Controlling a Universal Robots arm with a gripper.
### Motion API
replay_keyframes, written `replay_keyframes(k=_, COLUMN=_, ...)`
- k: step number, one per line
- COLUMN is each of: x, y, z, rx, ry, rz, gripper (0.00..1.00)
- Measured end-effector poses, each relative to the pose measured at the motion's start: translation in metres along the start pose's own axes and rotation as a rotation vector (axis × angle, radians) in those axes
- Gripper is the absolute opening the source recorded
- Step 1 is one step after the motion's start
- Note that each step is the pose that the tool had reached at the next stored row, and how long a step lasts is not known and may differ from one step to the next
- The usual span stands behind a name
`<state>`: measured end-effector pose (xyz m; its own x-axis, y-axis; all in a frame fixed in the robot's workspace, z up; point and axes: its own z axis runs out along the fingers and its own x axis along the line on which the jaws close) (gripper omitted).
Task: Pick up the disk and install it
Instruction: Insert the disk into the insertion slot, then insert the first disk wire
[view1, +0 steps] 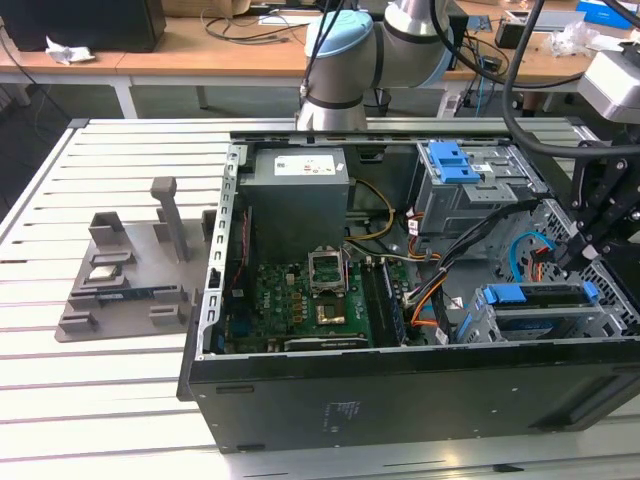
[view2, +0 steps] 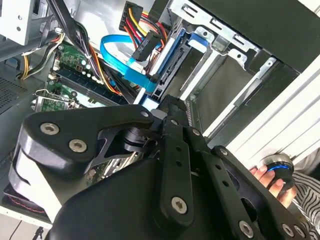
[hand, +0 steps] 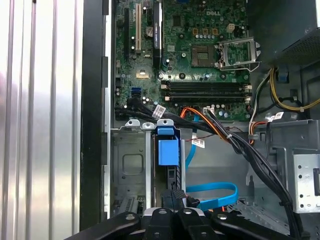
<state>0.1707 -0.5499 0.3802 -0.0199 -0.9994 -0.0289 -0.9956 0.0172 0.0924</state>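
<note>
- The disk (view1: 535, 298) sits edge-up in the drive cage (view1: 600, 325) at the exterior view's right, near end of the open computer case (view1: 400, 385); its blue carrier frame (hand: 167, 150) shows in the first wrist view.
- The disk's long axis runs along the cage slot, and the end effector (hand: 172, 200) is directly over it; its fingers are shut, without the disk between them.
- Room is tight: a blue data cable (hand: 215, 195) and a black cable bundle (hand: 250, 155) lie just beside the slot.
- Motherboard (view1: 300, 300) lies well apart; the case rests on the slatted desk (view1: 100, 400).
- A person's hand (view2: 272, 180) rests on the desk beside the case.
</note>
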Motion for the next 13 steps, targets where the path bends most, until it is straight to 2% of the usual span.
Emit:
replay_keyframes(k=9, x=0.0000, y=-0.0002, z=0.0000, rx=-0.0001, ry=0.0000, rz=0.000, gripper=0.11)
replay_keyframes(k=10, x=0.0000, y=-0.0002, z=0.0000, rx=0.0000, ry=0.0000, rz=0.000, gripper=0.29)
replay_keyframes(k=11, x=0.0000, y=-0.0002, z=0.0000, rx=0.0000, ry=0.0000, rz=0.000, gripper=0.29)
replay_keyframes(k=12, x=0.0000, y=-0.0002, z=0.0000, rx=0.0000, ry=0.0000, rz=0.000, gripper=0.36)
replay_keyframes(k=13, x=-0.0001, y=-0.0003, z=0.0000, rx=0.0000, ry=-0.0001, rz=0.000, gripper=0.36)
